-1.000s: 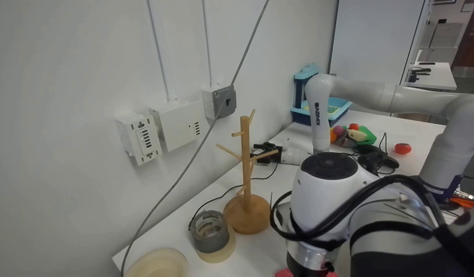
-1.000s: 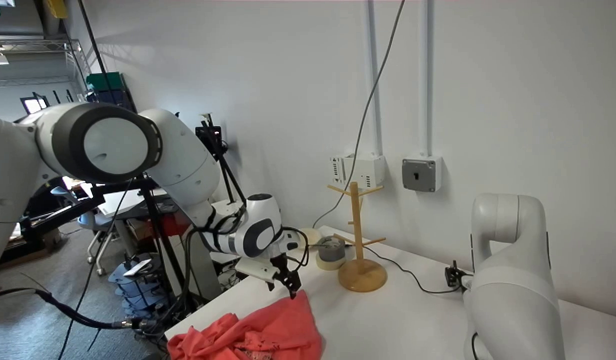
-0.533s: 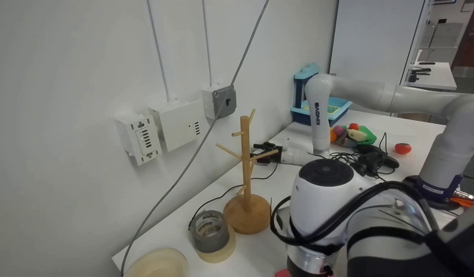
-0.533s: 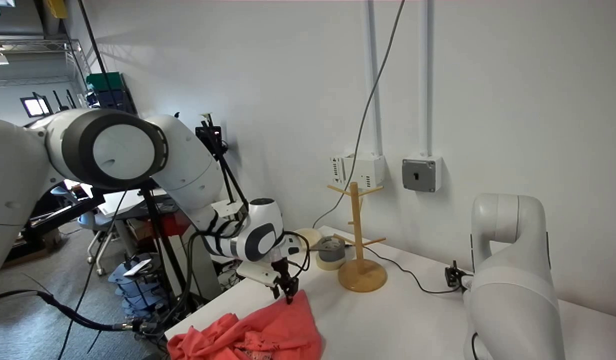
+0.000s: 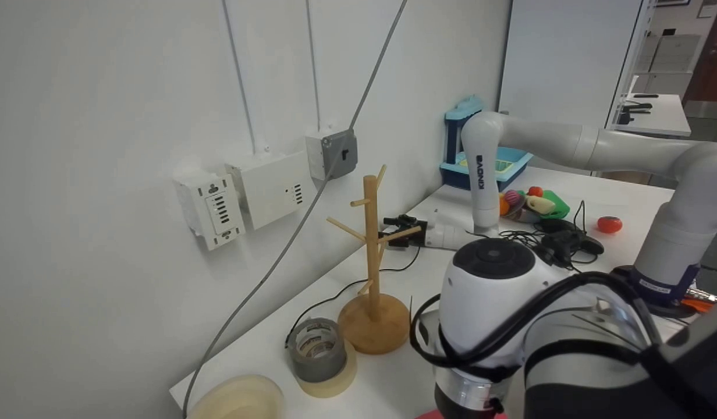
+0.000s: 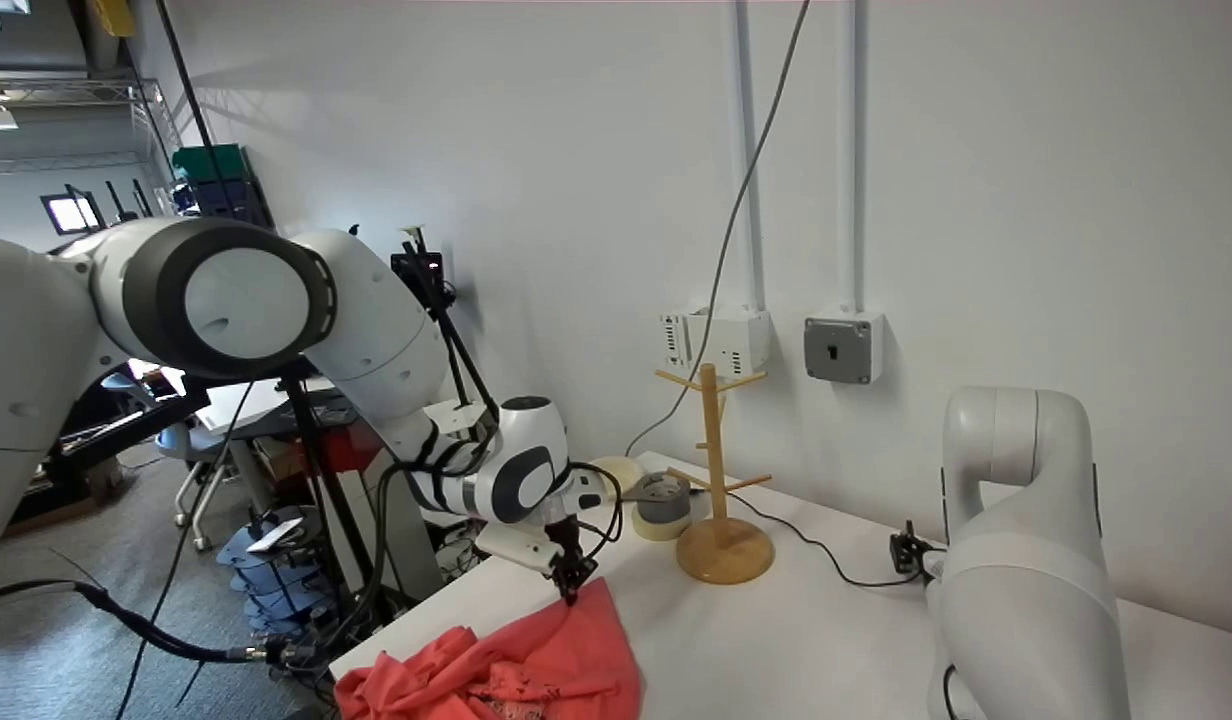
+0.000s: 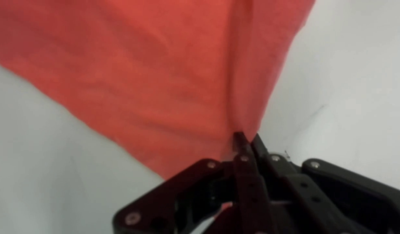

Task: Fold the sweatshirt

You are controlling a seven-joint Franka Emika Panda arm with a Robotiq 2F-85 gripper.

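Observation:
The coral-red sweatshirt [image 6: 586, 640] lies on the white table in an exterior view, bunched at its left part and flatter towards the upper right corner. My black gripper [image 6: 570, 598] points down at the far edge of that corner. From the wrist, the fingertips [image 7: 240, 138] pinch a raised fold of the sweatshirt [image 7: 138, 74], with cloth spreading away to the left and bare table on the right. Only a sliver of the sweatshirt [image 5: 429, 415] shows below my arm in an exterior view, where the fingers are out of frame.
A wooden peg stand [image 6: 724, 552] and stacked tape rolls [image 6: 663, 500] stand behind the gripper, near the wall. A pale bowl [image 5: 242, 401] sits at the table's corner. A second, grey-white arm [image 6: 1026, 560] occupies the right. A small round red object [image 5: 609, 224] lies farther off.
My gripper has lowered slightly onto the sweatshirt's corner, and its fingers have come together on the cloth. The corner has shifted a little; the rest of the scene is unchanged.

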